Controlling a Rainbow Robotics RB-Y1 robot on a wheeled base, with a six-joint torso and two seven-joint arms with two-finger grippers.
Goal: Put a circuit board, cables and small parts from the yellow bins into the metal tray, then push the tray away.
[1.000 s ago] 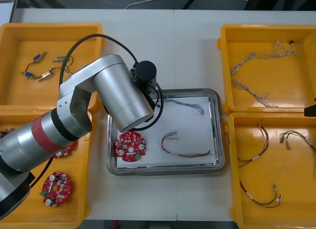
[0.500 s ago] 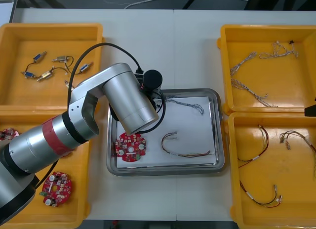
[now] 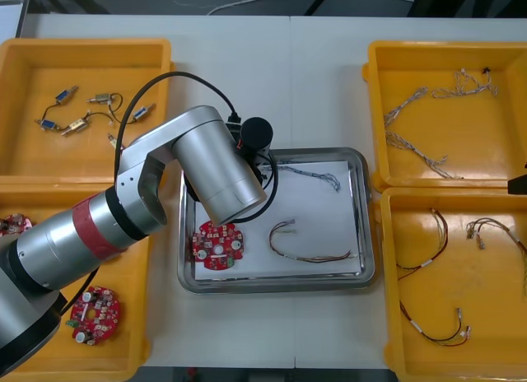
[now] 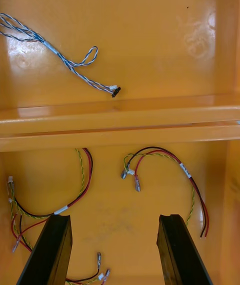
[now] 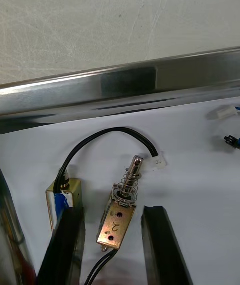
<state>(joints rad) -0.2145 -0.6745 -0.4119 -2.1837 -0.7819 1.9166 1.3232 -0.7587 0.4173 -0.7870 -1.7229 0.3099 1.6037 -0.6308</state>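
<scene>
Overhead, a circuit board lies in the near-left corner of the metal tray. Left wrist: the left gripper is released, its fingers standing either side of a small metal part on the tray's white lining. Right wrist: the right gripper is released above a yellow bin.

Setting: robotics lab bench, laid out for electronics kitting. Evidence:
- Light counter with yellow bins along its left and right edges.
- Stock sorted by kind: round red circuit boards, small metal parts, cables.
- Metal tray, lined white, at the counter's centre.
- Silver robot arm with a red band reaching over the tray from the near left corner.
</scene>
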